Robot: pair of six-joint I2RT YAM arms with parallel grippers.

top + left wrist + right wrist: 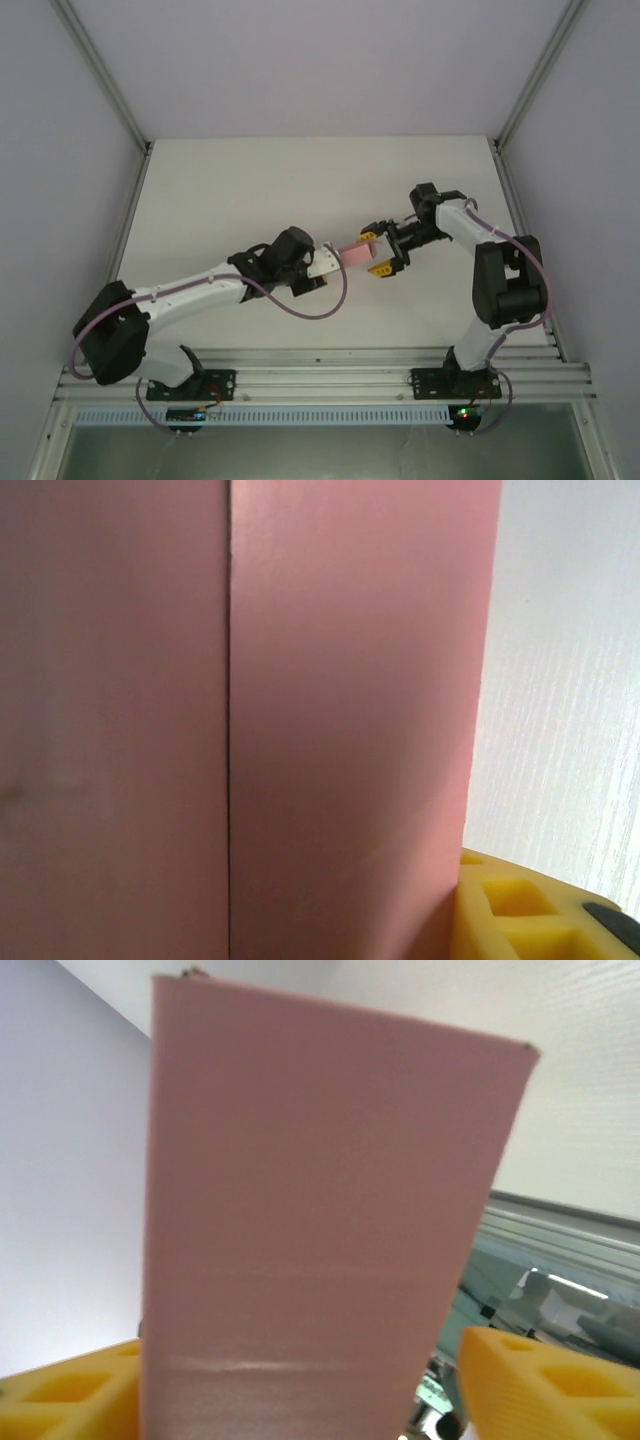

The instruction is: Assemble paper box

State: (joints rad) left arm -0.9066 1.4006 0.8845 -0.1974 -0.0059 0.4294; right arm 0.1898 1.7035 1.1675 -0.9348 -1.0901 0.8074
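The paper box (352, 254) is a flat salmon-pink card box held in the air between the two grippers, over the middle of the table. My left gripper (325, 266) is shut on its left end. In the left wrist view the pink card (350, 680) rests against one yellow finger (520, 910), and the other finger is hidden behind the card. My right gripper (376, 252) straddles the right end with its jaws open. In the right wrist view the box (320, 1210) stands between the yellow fingers (540, 1380), with a clear gap on the right side.
The white table (250, 190) stretches behind and to both sides of the grippers. An aluminium rail (320, 375) with the arm bases runs along the near edge. Slanted frame posts (100, 70) stand at the back corners.
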